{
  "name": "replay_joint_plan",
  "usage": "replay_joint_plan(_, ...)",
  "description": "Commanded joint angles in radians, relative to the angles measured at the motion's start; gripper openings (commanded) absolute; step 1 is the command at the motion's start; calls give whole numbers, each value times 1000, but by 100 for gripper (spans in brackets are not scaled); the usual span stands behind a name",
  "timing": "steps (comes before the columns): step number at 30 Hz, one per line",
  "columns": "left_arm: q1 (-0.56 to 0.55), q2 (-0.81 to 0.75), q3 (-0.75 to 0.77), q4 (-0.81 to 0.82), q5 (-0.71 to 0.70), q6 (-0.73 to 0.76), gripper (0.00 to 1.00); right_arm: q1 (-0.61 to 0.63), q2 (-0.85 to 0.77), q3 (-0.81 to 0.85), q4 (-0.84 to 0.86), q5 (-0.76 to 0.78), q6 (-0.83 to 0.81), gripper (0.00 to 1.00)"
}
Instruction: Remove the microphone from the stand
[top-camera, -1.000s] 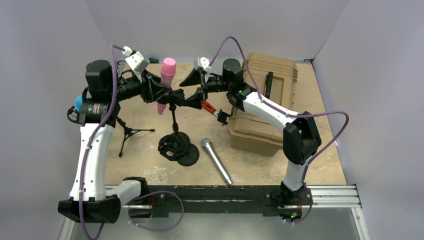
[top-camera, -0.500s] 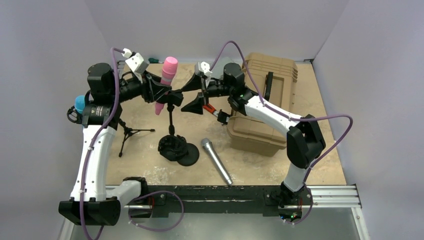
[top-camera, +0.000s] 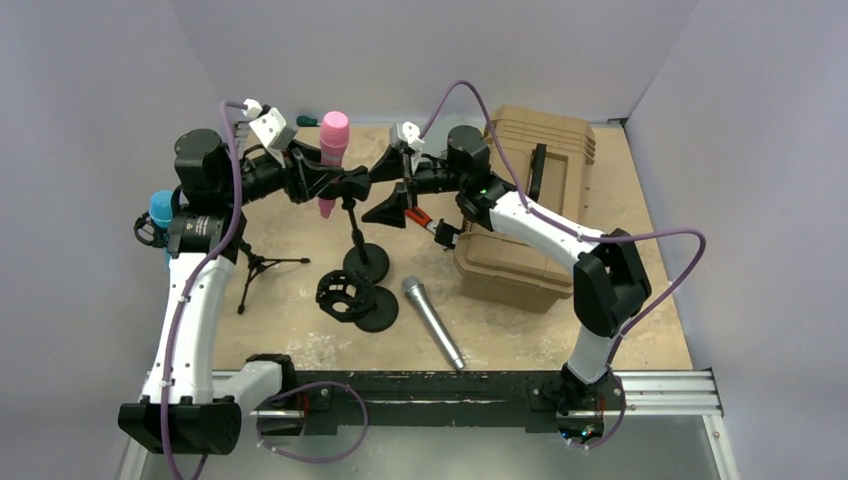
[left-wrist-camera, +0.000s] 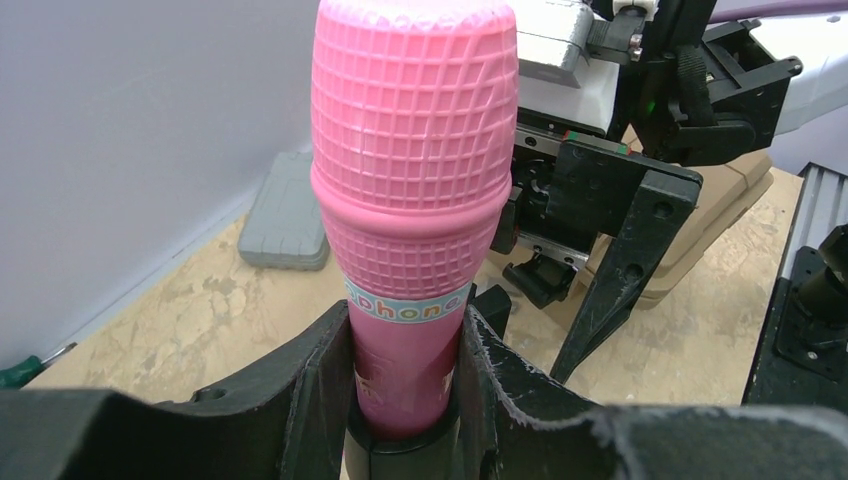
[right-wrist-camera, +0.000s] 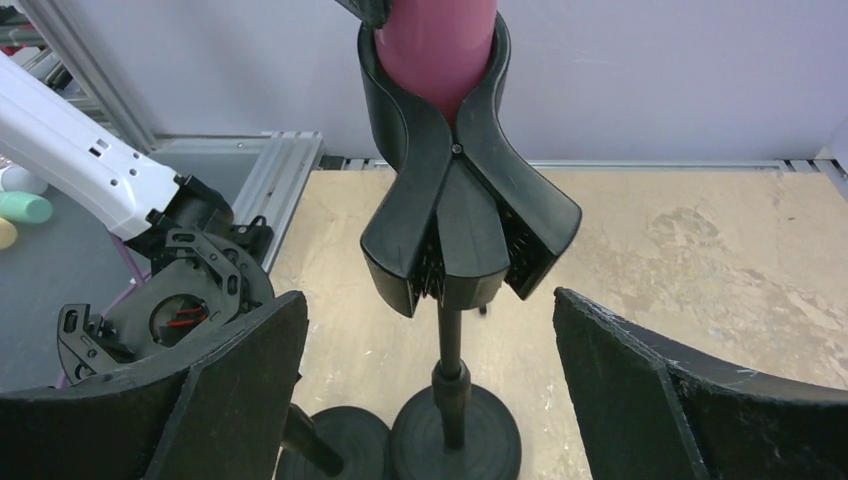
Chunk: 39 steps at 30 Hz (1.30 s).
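The pink microphone (top-camera: 333, 148) stands nearly upright in the black clip (right-wrist-camera: 455, 200) of a round-based stand (top-camera: 366, 262). My left gripper (top-camera: 333, 182) is shut on the microphone's handle just above the clip; in the left wrist view both fingers (left-wrist-camera: 320, 400) press against the pink handle (left-wrist-camera: 415, 170). My right gripper (top-camera: 370, 197) is open just right of the clip. In the right wrist view its fingers (right-wrist-camera: 220, 390) stand wide apart on either side of the stand's pole (right-wrist-camera: 452, 350), touching nothing. The microphone's lower end (right-wrist-camera: 440, 40) shows in the clip.
A tan hard case (top-camera: 530, 200) sits at the right. A silver microphone (top-camera: 432, 322) lies on the table in front. A second black stand with a shock mount (top-camera: 350, 295) stands by the first one's base. A small tripod (top-camera: 262, 265) stands left. A red-handled tool (top-camera: 418, 215) lies by the case.
The left gripper has hardly moved and still holds the microphone, which now stands more upright. The stand's base has slid back and right. The right gripper has drawn slightly away from the clip.
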Motion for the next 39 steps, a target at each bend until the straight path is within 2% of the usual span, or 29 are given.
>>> replay_joint_plan(1, 6, 26, 20, 117, 62, 26, 0, -3, -63, -19, 35, 61, 11, 90)
replay_joint_plan(6, 6, 33, -16, 132, 50, 40, 0, -27, -94, -78, 108, 138, 68, 90)
replay_joint_plan(16, 6, 11, -54, 197, 57, 5, 0, -52, -156, -200, 104, 110, 32, 89)
replay_joint_plan(20, 40, -31, -67, 331, 53, -49, 0, -51, -158, -196, 99, 95, 34, 90)
replay_joint_plan(28, 88, 1, -69, 441, 106, -177, 0, -51, -129, -160, 115, 61, 63, 90)
replay_joint_plan(33, 85, 16, -93, 437, 147, -192, 0, -50, -98, -140, 165, 59, 112, 90)
replay_joint_plan(39, 66, 25, -130, 401, 116, -137, 0, -38, -63, -98, 207, 37, 142, 89)
